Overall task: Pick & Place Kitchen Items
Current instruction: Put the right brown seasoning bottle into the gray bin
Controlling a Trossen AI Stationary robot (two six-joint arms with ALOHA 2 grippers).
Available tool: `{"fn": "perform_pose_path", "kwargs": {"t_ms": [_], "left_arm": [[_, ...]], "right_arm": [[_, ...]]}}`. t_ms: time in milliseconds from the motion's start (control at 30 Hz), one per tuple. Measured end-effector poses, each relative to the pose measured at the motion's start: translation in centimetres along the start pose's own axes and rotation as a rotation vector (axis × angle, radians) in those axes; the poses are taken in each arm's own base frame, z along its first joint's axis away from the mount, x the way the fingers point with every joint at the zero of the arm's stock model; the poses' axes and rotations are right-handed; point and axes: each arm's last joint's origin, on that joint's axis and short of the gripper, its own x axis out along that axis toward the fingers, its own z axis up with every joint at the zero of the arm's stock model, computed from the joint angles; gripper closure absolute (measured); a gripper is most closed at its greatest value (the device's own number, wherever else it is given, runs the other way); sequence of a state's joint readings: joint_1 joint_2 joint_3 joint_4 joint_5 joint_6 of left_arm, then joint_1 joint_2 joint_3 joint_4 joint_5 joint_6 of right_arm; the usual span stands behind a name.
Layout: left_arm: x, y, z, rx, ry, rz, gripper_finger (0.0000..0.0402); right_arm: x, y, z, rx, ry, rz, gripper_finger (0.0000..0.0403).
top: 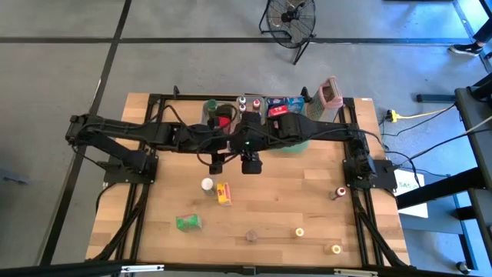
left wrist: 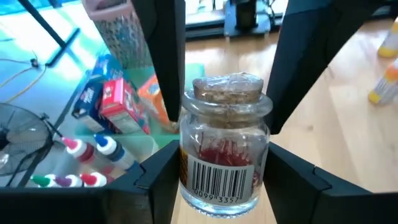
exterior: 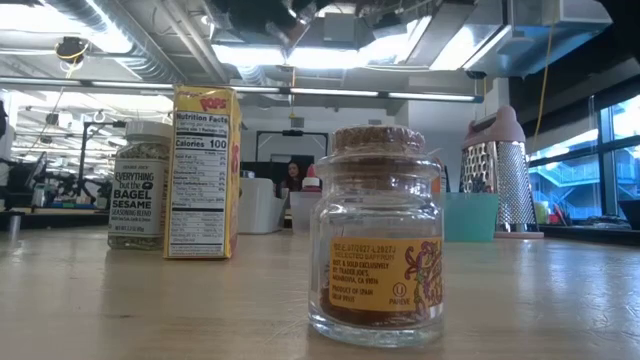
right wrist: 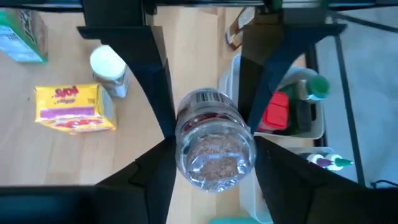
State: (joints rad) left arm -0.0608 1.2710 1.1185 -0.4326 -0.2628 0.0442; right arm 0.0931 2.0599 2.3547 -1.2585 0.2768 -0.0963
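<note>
A small glass jar [left wrist: 224, 155] with a cork lid, red threads and a barcode label is tilted between both grippers, above the table's middle. My left gripper [left wrist: 224, 171] reaches it from the table's left [top: 223, 164]. My right gripper [right wrist: 216, 149] comes down on it from above [top: 250, 165]. The right wrist view looks onto the jar's cork lid [right wrist: 214, 158]. In the high view the grippers hide the jar. Its base is off the table. My left gripper pinches the jar's lower body [left wrist: 186, 168] between its two fingers, slanting in from the table's left, one finger on the far side and one on the near side. The jar is tilted, its lid toward the table's right. My right gripper pinches the jar's body just under the lid [right wrist: 180, 146], from above, fingers pointing down, one on the near side and one on the far side.
Clear tubs [top: 223, 115] along the far edge hold boxes and spice bottles, with a metal grater [top: 329, 96] at far right. On the near half stand a yellow Pops box [top: 223, 194], a white-capped seasoning bottle [top: 207, 185], a green box [top: 188, 223], a second cork-lidded jar [exterior: 378, 235] and small bottles [top: 298, 231].
</note>
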Motion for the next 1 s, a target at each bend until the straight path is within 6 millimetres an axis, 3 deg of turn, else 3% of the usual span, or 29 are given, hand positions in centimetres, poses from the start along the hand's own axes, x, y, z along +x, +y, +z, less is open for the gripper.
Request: {"fn": "perform_pose_path", "kwargs": {"t_ms": [200,367,567,767,900,1000], "left_arm": [[-0.5,0.5,-0.4,0.006,0.025,-0.016,0.0210],[-0.9,0.9,-0.5,0.000,0.030,-0.026,0.0210],[-2.1,1.3,-0.1,-0.016,-0.017,-0.014,0.0210],[-6.3,2.4,0.7,-0.091,-0.174,0.007,0.0210],[-9.4,3.1,1.8,-0.153,-0.372,-0.032,0.0210],[-10.9,3.3,2.7,-0.176,-0.505,-0.089,0.0210]], "right_arm": [[-1.2,-0.6,0.0,-0.008,-0.026,-0.038,0.0193],[-0.9,-0.4,0.0,-0.012,-0.018,-0.038,0.0193],[-2.1,-1.0,-0.2,0.068,-0.031,-0.122,0.0192],[-6.3,-1.8,-0.3,0.161,-0.160,-0.064,0.0192],[-9.1,-2.0,0.2,0.185,-0.328,0.045,0.0192],[-9.8,-1.9,1.3,0.178,-0.467,0.157,0.0192]]}}
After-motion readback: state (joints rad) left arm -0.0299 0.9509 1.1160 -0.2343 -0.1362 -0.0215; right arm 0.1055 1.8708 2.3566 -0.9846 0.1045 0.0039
